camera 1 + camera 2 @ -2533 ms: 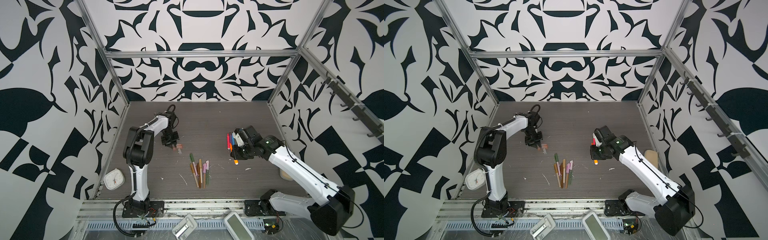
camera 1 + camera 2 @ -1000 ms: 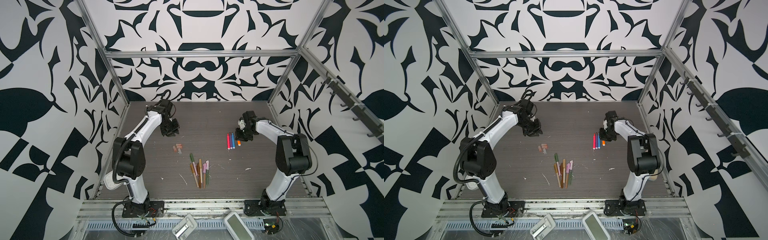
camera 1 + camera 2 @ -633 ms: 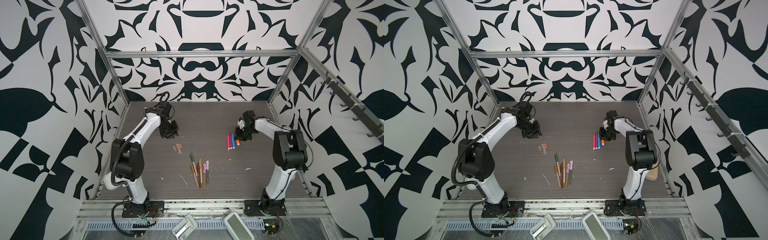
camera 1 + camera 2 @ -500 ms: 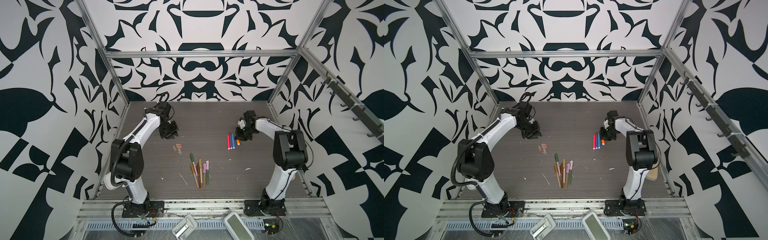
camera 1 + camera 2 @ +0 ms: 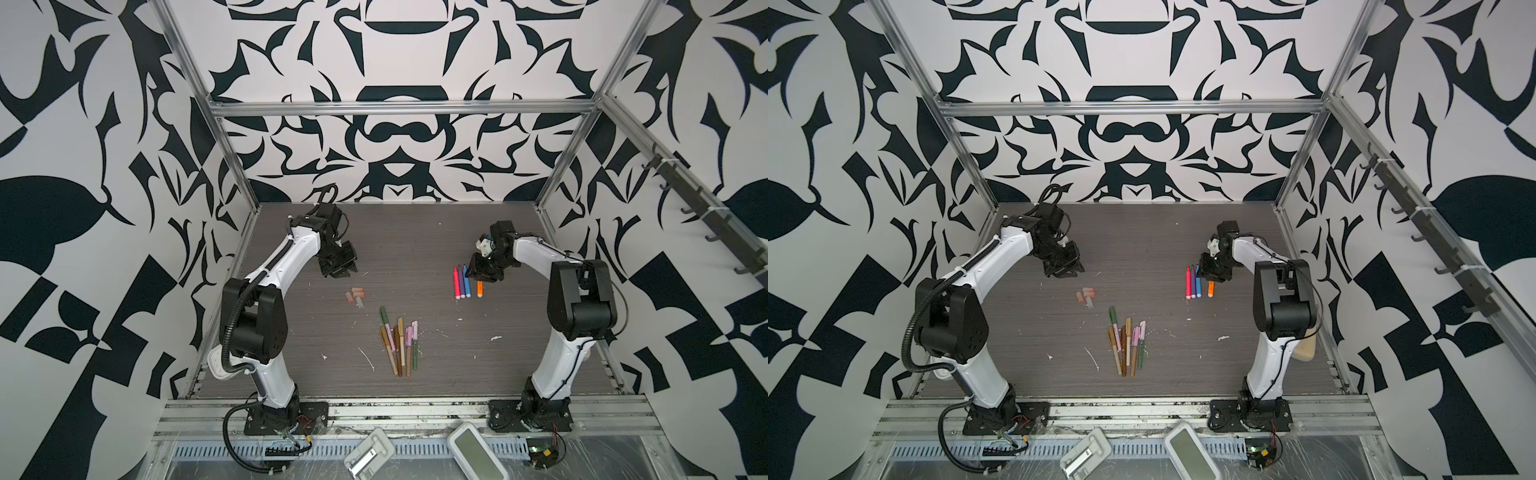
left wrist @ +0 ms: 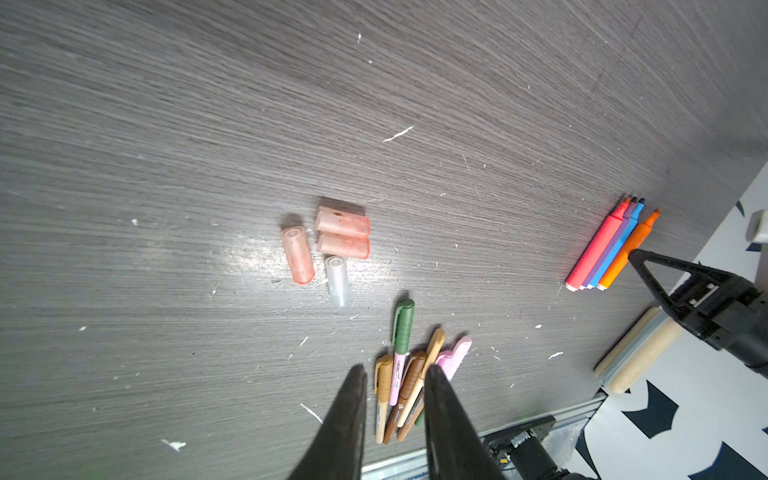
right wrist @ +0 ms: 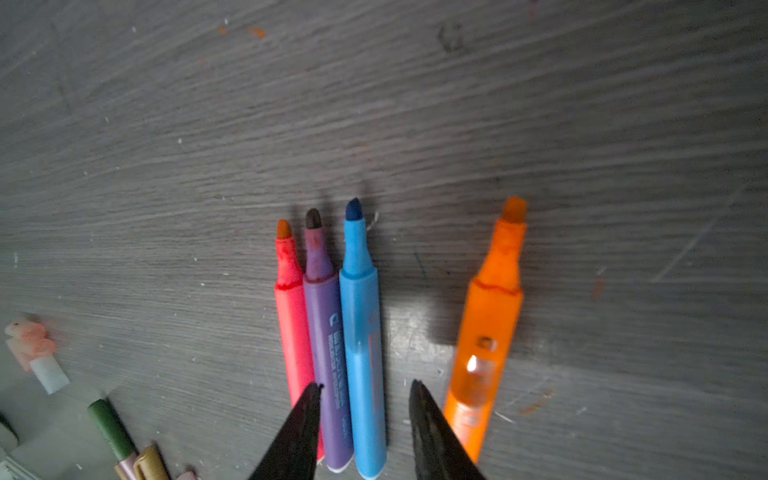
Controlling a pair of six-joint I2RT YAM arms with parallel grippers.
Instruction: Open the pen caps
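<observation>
Plainly, left pincer (image 6: pixel 395 371) and right pincer (image 7: pixel 366 384) hung part-open, empty. Capped pens (image 5: pixel 399 343) lay apart from both, seemingly light, slick, stiff: best pinched at cap (image 6: pixel 404 322) and barrel.

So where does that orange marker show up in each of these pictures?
In a top view: the orange marker lies right of centre on the table.
In a top view: same spot, right of centre.
Left wrist: far across the table, at the end of its row.
Right wrist: close up, a gap apart from the blue marker.
Shared landmark: the blue marker, its nearest neighbour in every view.
</observation>
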